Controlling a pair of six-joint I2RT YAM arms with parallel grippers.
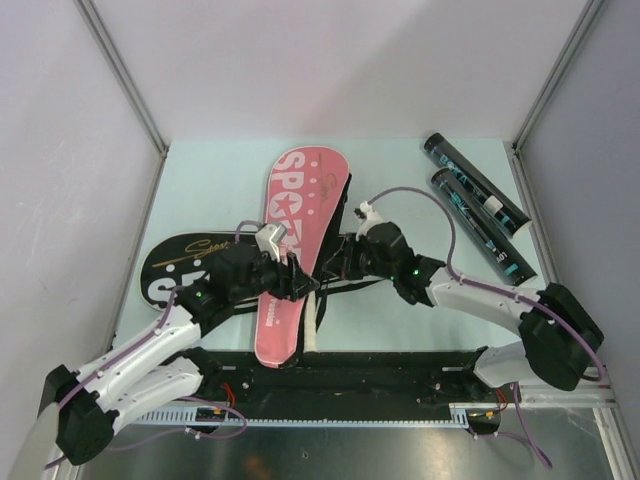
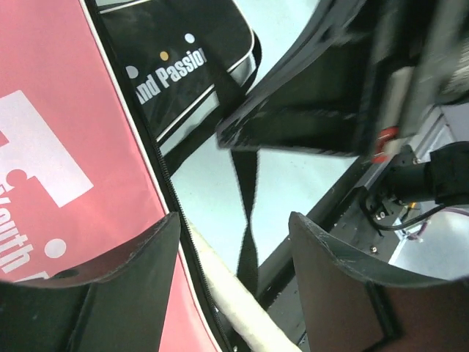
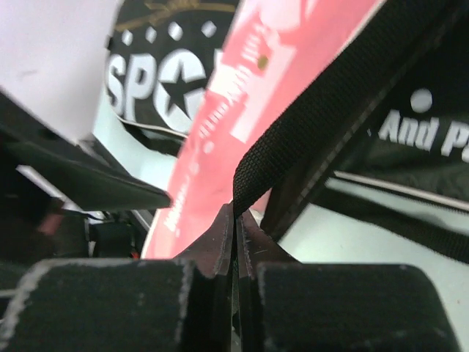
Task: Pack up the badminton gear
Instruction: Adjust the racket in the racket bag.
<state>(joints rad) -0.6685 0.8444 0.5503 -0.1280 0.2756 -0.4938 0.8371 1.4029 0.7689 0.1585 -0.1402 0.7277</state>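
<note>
A pink racket bag (image 1: 300,200) printed "SPORT" lies lengthwise mid-table, over a black racket bag (image 1: 175,265). A pale racket handle (image 1: 312,330) sticks out along the pink bag's near right edge, and it also shows in the left wrist view (image 2: 234,308). My left gripper (image 1: 305,283) is open, its jaws (image 2: 234,224) straddling that handle and a black strap (image 2: 248,176) at the bag's zipper edge. My right gripper (image 1: 338,265) is shut (image 3: 236,213) on the black webbing strap (image 3: 308,125). Two dark tubes with teal print (image 1: 475,180) (image 1: 480,222) lie at the far right. No shuttlecocks show.
The two grippers are nearly touching above the pink bag's right edge. A black mounting rail (image 1: 350,375) runs along the near edge. Grey walls with metal posts (image 1: 150,130) close in the table on the left, right and back.
</note>
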